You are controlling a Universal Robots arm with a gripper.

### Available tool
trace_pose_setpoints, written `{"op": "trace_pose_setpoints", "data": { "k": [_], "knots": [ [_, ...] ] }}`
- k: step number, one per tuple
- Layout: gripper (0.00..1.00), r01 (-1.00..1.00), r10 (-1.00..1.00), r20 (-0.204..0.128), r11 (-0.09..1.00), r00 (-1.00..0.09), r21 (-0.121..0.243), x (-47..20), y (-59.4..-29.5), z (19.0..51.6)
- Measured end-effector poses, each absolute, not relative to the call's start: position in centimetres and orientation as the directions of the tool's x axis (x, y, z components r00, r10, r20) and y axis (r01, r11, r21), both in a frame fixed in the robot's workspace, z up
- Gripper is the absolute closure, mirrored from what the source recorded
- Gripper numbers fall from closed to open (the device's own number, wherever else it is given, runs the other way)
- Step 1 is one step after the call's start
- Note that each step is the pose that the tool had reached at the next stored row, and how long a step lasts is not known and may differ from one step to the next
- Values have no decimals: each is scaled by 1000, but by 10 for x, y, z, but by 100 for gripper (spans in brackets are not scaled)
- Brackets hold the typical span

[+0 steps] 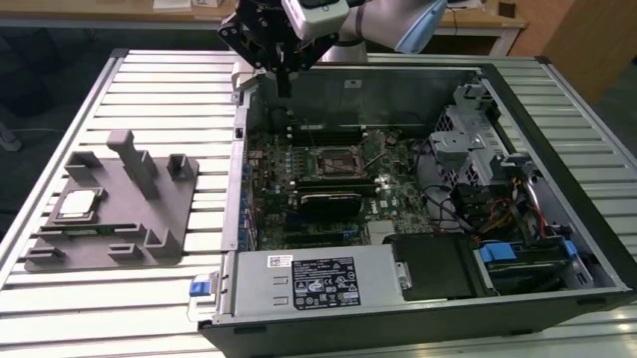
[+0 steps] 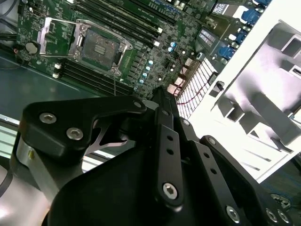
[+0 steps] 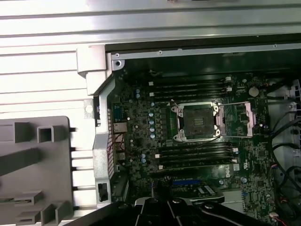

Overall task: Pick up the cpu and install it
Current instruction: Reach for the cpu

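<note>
The cpu (image 1: pixel 80 204), a small silver square chip, lies flat on the grey fixture (image 1: pixel 149 224) at the exterior view's left, on the slatted table. My gripper (image 1: pixel 285 91) hangs high above the open computer case's far left corner, well away from the chip. Its black fingers (image 2: pixel 162 101) are pressed together with nothing between them. The motherboard's empty socket (image 3: pixel 196 121) shows in both wrist views, also as socket (image 2: pixel 101 47), with its metal load plate (image 3: pixel 240 117) flipped open beside it. In the exterior view the socket (image 1: pixel 336 162) sits mid-board.
The open case (image 1: pixel 557 149) holds a power supply (image 1: pixel 313 280), a drive cage (image 1: pixel 468 127), cables (image 1: pixel 497 212) and memory slots (image 3: pixel 193 157). The fixture (image 3: pixel 42 165) carries upright posts (image 1: pixel 134 160). A slatted metal table (image 1: pixel 60 313) surrounds everything.
</note>
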State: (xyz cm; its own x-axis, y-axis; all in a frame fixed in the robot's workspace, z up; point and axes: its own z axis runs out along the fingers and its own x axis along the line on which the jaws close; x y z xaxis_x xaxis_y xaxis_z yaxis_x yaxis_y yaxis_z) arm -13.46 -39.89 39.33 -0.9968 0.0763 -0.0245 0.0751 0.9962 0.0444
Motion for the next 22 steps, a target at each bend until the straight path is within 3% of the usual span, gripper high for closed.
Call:
{"op": "trace_pose_setpoints", "data": {
  "k": [22],
  "knots": [
    [89,75,76,-25,996,-997,44,-160,-399,393]
  ]
}}
